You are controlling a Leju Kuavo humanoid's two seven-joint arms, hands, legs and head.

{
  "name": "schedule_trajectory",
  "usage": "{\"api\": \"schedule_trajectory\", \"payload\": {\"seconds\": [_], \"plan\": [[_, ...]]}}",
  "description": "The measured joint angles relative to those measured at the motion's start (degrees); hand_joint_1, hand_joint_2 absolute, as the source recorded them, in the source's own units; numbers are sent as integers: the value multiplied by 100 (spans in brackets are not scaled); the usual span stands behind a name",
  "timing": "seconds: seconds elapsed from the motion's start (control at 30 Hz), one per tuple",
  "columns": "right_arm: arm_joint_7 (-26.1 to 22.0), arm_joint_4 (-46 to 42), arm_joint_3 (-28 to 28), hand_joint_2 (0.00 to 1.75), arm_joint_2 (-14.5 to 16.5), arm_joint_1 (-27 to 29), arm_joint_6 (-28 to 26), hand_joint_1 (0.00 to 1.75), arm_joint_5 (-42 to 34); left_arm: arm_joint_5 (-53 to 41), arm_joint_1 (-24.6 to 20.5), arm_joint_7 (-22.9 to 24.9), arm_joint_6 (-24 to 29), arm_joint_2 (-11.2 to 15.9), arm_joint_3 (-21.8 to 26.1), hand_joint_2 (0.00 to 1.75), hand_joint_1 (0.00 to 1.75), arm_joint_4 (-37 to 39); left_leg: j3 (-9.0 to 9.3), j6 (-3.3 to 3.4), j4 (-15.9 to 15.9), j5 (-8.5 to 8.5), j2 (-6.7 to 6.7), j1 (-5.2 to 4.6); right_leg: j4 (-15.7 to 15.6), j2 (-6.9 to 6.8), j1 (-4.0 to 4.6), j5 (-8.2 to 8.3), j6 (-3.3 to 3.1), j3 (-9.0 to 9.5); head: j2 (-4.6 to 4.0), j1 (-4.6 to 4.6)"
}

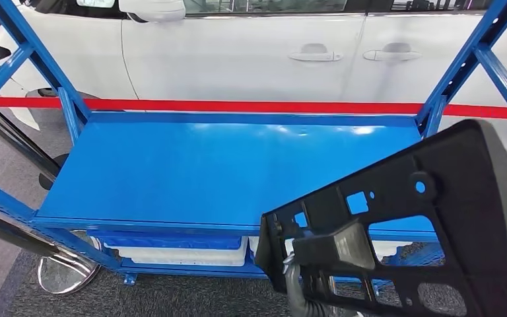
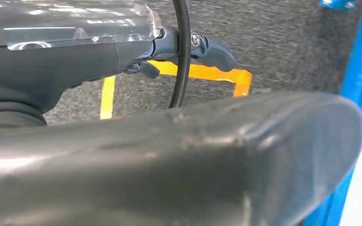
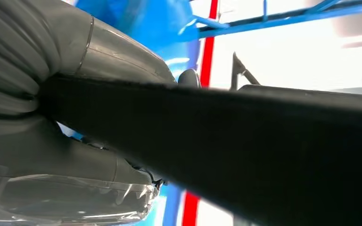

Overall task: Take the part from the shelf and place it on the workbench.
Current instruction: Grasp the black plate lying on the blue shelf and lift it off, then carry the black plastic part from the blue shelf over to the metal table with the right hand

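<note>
I see my right hand (image 1: pixel 333 247) clamped on the black part (image 1: pixel 429 218), holding it tilted above the front right edge of the blue workbench (image 1: pixel 191 165). My left hand (image 2: pixel 122 52) grips nothing, fingers extended.

Black parts: you have one (image 1: pixel 436 218), held up by one robot hand (image 1: pixel 333 247).
Blue shelves: one (image 1: pixel 224 165).
White bins under it: at least two.
Cars behind: one (image 1: pixel 251 53), two door handles (image 1: pixel 315 54).
</note>
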Motion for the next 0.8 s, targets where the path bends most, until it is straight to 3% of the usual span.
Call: {"api": "schedule_trajectory", "payload": {"seconds": [0.03, 0.07, 0.13, 0.17, 0.2, 0.3, 0.33, 0.37, 0.4, 0.47, 0.5, 0.53, 0.57, 0.63, 0.67, 0.73, 0.8], "plan": [[-57, 3, -25, 175, -23, 97, 7, 175, -14, 13, 5, 5, 11, -1, 32, 0, 0, 0, 85, 6, -11, 7, 0, -2, 19, -3, 8, 31, 2, -58, 0, -1], [-102, 4, -49, 175, -42, 180, 25, 175, -27, 24, 7, 11, 26, -2, 64, 0, 0, 0, 281, 26, -247, 105, 0, -5, 39, -1, 14, 65, 7, -118, 0, -1], [-138, -19, -91, 175, -57, 294, 88, 175, -37, 25, -8, 22, 50, 0, 112, 0, 0, 0, 832, 97, -1073, 352, 1, -27, 70, 10, 28, 146, 29, -213, 0, -2], [-146, -34, -110, 175, -60, 331, 115, 175, -31, 23, -20, 24, 57, -1, 129, 0, 0, 0, 1021, 136, -1399, 442, 2, -48, 74, 12, 31, 189, 55, -235, 0, -1], [-154, -49, -128, 175, -61, 355, 137, 175, -17, 21, -30, 25, 60, -2, 147, 0, 0, 0, 1113, 169, -1579, 492, 4, -71, 70, 11, 29, 233, 87, -244, 0, -1], [-163, -64, -158, 175, -65, 396, 165, 175, 45, 15, -28, 29, 60, -10, 206, 0, 0, 0, 1061, 259, -1636, 649, 18, -103, 16, 8, -3, 363, 194, -241, 0, -1], [-165, -66, -164, 175, -66, 407, 169, 175, 58, 13, -26, 31, 58, -15, 219, 0, 0, 0, 1019, 296, -1659, 729, 32, -91, 34, 21, -11, 305, 228, -264, 0, 0], [-165, -69, -171, 175, -68, 415, 176, 175, 65, 11, -25, 33, 57, -20, 225, 0, 0, 0, 959, 335, -1687, 817, 47, -73, 139, 35, -17, 132, 259, -310, 0, 1], [-166, -71, -177, 175, -72, 423, 182, 175, 67, 9, -27, 34, 55, -24, 230, 0, 0, 0, 879, 365, -1706, 904, 64, -54, 363, 47, -26, -153, 288, -381, 0, 1], [-166, -71, -185, 175, -79, 437, 190, 175, 68, 7, -29, 37, 52, -23, 239, 0, 0, 0, 698, 389, -1703, 1037, 81, -57, 1054, 56, -45, -774, 338, -529, 0, 1], [-166, -70, -187, 175, -83, 445, 190, 175, 70, 4, -27, 37, 51, -23, 245, 0, 0, 0, 604, 380, -1692, 1105, 88, -57, 1381, 56, -55, -927, 360, -554, 0, 1], [-166, -70, -190, 175, -87, 455, 190, 175, 73, -4, -25, 37, 51, -24, 251, 0, 0, 0, 506, 367, -1673, 1169, 95, -56, 1571, 55, -64, -928, 377, -508, 0, 1], [-166, -70, -193, 175, -90, 464, 190, 175, 75, -12, -23, 37, 51, -26, 256, 0, 0, 0, 407, 347, -1646, 1226, 99, -51, 1584, 55, -72, -816, 390, -376, 0, 1], [-166, -71, -199, 175, -94, 477, 189, 175, 80, -27, -26, 37, 51, -32, 263, 0, 0, 0, 218, 297, -1564, 1317, 100, -37, 1073, 56, -93, -565, 402, 164, 0, 1], [-165, -73, -201, 175, -94, 478, 189, 175, 82, -29, -29, 37, 50, -34, 266, 0, 0, 0, 135, 269, -1510, 1349, 94, -40, 653, 60, -93, -570, 397, 494, 0, 1], [-166, -79, -202, 175, -94, 484, 190, 175, 90, -32, -34, 36, 49, -36, 271, 0, 0, 0, 42, 200, -1428, 1420, 86, -53, 36, 73, -77, -720, 330, 921, 0, -1], [-168, -83, -203, 175, -94, 495, 192, 175, 98, -34, -23, 36, 49, -37, 276, 0, 0, 0, 13, 122, -1419, 1500, 83, -46, -92, 72, -48, -746, 216, 950, 0, -1]]}}
